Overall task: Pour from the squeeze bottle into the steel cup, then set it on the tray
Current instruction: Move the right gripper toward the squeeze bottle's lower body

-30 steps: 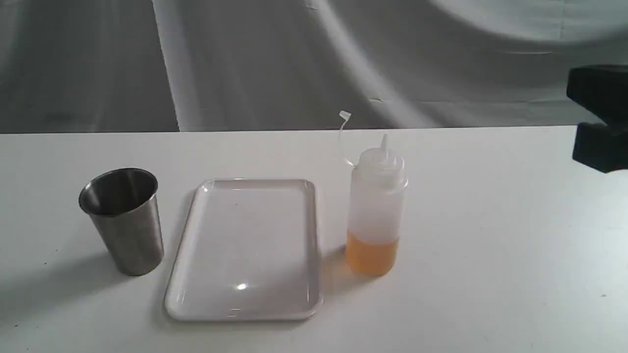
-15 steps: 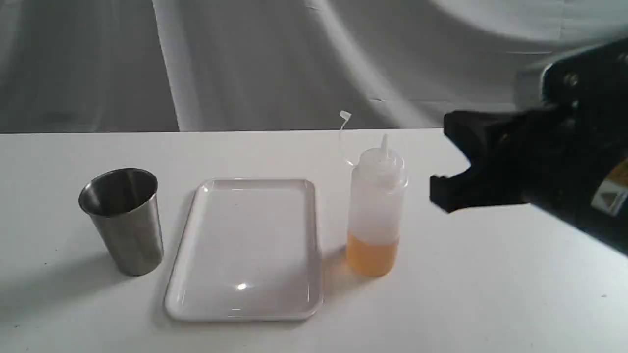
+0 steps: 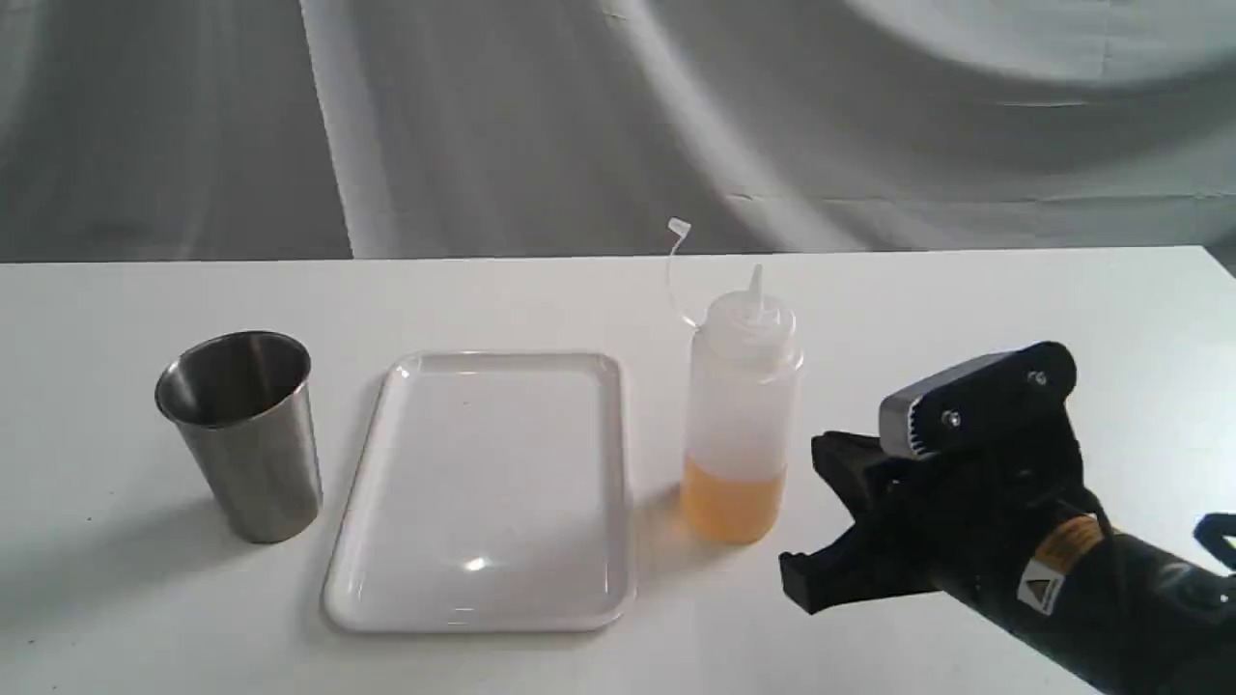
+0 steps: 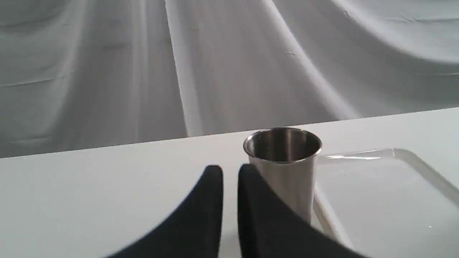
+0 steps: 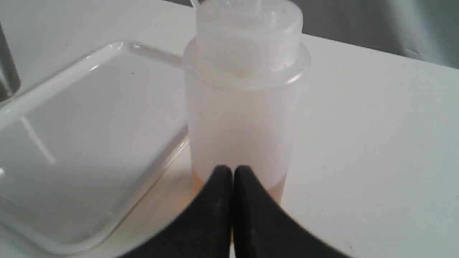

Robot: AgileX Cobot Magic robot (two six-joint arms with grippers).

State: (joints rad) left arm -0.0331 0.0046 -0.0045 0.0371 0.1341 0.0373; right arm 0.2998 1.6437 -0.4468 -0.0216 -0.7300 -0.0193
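- My right end effector (image 5: 232, 172) sits low beside the translucent squeeze bottle of amber liquid (image 3: 742, 405), tips pressed together, holding nothing. If I drive on like this, it would shove the bottle over rather than straddle it.
- The left end effector (image 4: 230, 170) is nearly shut and empty.
- The bottle stands upright just right of the white rectangular plastic tray (image 3: 618, 483), with the brushed-steel cup (image 3: 246, 434) beyond. A topple could spill across the plain white surface (image 3: 966, 290), which has grey draped cloth (image 3: 579, 116) behind it.

I work over a plain white table (image 3: 966, 290). Beyond its far edge, toward twelve o'clock, hangs a creased grey cloth backdrop (image 3: 541, 116), brightest at two o'clock.
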